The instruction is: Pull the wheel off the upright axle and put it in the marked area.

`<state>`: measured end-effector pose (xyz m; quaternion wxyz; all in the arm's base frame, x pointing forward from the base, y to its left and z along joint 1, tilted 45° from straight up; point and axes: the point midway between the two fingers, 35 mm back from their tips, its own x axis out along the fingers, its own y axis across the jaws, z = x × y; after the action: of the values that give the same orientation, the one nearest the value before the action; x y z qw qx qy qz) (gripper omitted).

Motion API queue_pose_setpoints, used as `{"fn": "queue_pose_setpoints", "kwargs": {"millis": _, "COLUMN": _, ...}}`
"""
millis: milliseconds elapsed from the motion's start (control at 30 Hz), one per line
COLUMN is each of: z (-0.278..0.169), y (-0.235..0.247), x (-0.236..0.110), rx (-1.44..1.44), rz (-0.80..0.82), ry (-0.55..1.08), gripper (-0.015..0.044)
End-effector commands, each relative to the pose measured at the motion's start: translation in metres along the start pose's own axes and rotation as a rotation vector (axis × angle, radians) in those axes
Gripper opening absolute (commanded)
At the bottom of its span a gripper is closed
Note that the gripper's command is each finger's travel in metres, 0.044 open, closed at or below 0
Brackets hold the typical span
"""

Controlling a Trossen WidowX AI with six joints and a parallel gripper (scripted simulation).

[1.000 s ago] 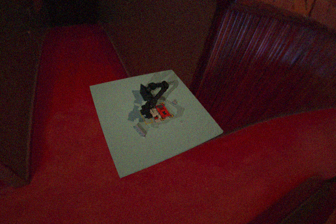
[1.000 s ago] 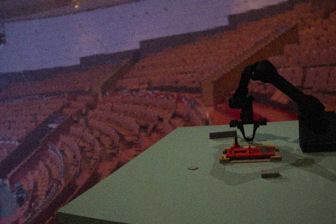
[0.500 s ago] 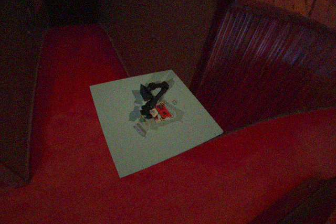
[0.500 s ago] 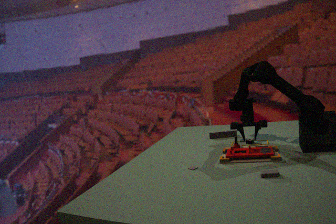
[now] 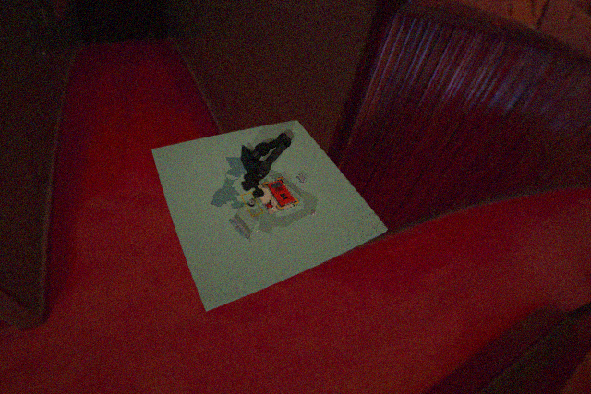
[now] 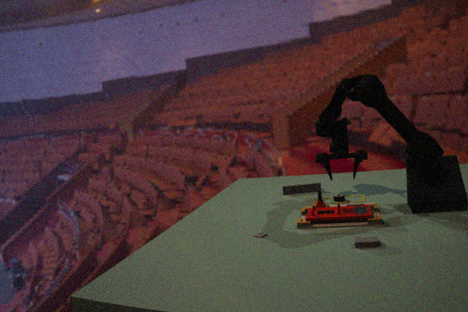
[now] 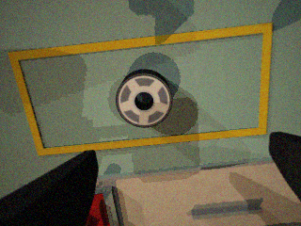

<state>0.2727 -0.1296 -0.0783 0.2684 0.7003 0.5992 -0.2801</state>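
Observation:
The wheel point(image 7: 143, 100) point(image 6: 338, 197), a black tyre with a grey spoked hub, lies flat on the table inside the yellow marked rectangle point(image 7: 94, 47) point(image 6: 353, 196). My gripper point(image 7: 182, 151) point(image 6: 342, 177) is open and hangs above the wheel with a clear gap, touching nothing. The dark fingers show at the lower left and lower right of the wrist view. The red base point(image 6: 340, 212) point(image 5: 280, 191) with its bare upright axle point(image 6: 319, 195) stands just in front of the rectangle. In the top view the arm point(image 5: 258, 161) hides the wheel.
The green table top point(image 6: 227, 270) point(image 5: 229, 275) also holds a long dark block point(image 6: 301, 188) behind the base, a small grey block point(image 6: 367, 241) and a thin flat piece point(image 6: 259, 234) in front. The arm's base point(image 6: 434, 183) stands at the right.

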Motion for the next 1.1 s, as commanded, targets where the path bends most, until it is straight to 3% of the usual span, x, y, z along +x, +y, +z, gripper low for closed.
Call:
{"fn": "queue_pose_setpoints", "kwargs": {"millis": 0, "z": -0.013, "y": -0.037, "x": -0.023, "rx": 0.006, "rz": -0.006, "ry": -0.001, "gripper": 0.0440}}
{"fn": "queue_pose_setpoints", "kwargs": {"millis": 133, "z": -0.026, "y": -0.063, "x": -0.035, "rx": 0.004, "rz": -0.011, "ry": 0.002, "gripper": 0.0440}}
{"fn": "queue_pose_setpoints", "kwargs": {"millis": 1067, "z": -0.026, "y": -0.063, "x": -0.035, "rx": 0.004, "rz": -0.011, "ry": 0.002, "gripper": 0.0440}}
